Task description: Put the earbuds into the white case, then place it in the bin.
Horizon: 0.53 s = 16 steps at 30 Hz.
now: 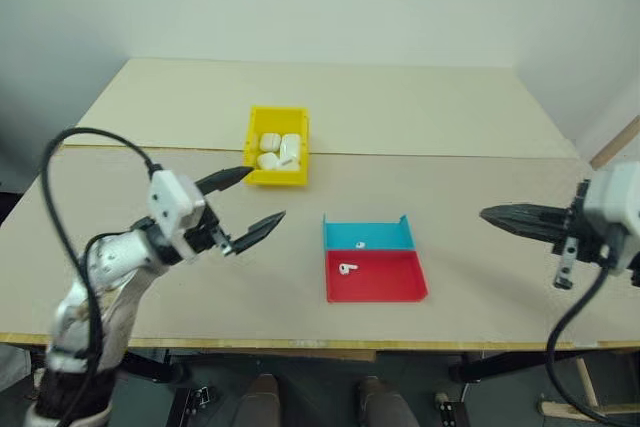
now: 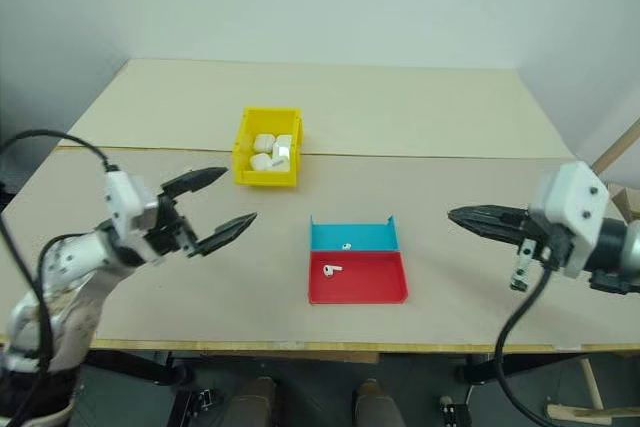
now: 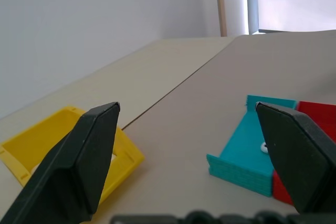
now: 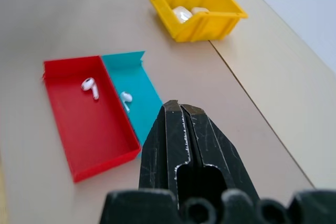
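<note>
Now white cases [image 1: 279, 151] inside bin [image 1: 252, 131].

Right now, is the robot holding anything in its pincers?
No. The left pincer is wide open with nothing between its fingers, and the right pincer is shut on nothing. Both hang above the table.

A beige table [image 1: 450, 117] w/ a yellow bin [image 1: 277, 145] near its middle, several white cases [image 1: 279, 151] piled inside. Nearer the front edge, a blue tray [image 1: 366, 233] and a red tray [image 1: 375, 275] sit touching, one earbud [image 1: 360, 244] in the blue, another earbud [image 1: 347, 268] in the red. Left gripper [image 1: 248, 203] hovers just in front of the bin, fingers spread wide, empty. Right gripper [image 1: 500, 215], fingers pressed together, points toward the trays, well apart from them.
</note>
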Tool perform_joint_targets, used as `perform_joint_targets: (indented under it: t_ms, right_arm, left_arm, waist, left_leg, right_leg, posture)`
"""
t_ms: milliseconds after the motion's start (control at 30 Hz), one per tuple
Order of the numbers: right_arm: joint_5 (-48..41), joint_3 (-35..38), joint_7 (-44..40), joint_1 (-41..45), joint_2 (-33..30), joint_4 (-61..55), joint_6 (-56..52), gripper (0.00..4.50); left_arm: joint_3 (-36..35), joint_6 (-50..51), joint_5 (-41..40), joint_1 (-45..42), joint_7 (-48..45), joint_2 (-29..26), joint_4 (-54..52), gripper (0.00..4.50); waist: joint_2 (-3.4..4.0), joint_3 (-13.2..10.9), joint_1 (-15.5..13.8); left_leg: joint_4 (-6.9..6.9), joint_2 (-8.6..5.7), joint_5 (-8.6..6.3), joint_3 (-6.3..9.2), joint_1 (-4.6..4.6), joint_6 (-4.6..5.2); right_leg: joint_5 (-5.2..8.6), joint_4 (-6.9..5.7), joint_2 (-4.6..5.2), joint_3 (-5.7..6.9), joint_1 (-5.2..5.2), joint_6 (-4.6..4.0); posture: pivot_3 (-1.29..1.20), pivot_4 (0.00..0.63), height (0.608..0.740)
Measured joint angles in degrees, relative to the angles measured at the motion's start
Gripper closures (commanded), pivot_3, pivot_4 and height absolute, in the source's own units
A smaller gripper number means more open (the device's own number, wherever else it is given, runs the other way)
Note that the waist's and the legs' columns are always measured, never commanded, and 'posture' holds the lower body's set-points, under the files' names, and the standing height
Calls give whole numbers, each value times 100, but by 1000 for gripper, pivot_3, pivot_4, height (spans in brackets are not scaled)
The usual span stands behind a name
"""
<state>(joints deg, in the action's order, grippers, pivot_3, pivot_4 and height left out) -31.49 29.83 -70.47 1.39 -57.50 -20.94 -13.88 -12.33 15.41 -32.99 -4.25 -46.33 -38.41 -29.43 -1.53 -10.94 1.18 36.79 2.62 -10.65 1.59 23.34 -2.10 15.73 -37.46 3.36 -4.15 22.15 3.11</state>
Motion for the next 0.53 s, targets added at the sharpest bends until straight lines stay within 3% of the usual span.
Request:
perform_joint_targets:
  t_ms: [300, 533]
  right_arm:
    - [172, -435, -1145, 758, -339, 1662, 1061, 4500]
    - [348, -935, -1343, 1068, -338, 2160, 1435, 4500]
  left_arm:
    - [-1131, 338, -762, 1229, -16, -330, -1085, 22]
    - [-1215, 373, -799, 1389, 59, -324, -1244, 22]
  waist:
    - [2, 0, 57]
    - [3, -1, 46]
  left_leg:
    - [-4, 9, -1, -7, -5, 2]
    - [-5, 6, -2, -9, -2, 3]
  right_leg:
    - [-6, -7, -8, -6, 5, -9]
    - [-5, -6, -8, -10, 9, -8]
  posture:
    - [0, 150, 740]
    - [0, 150, 740]
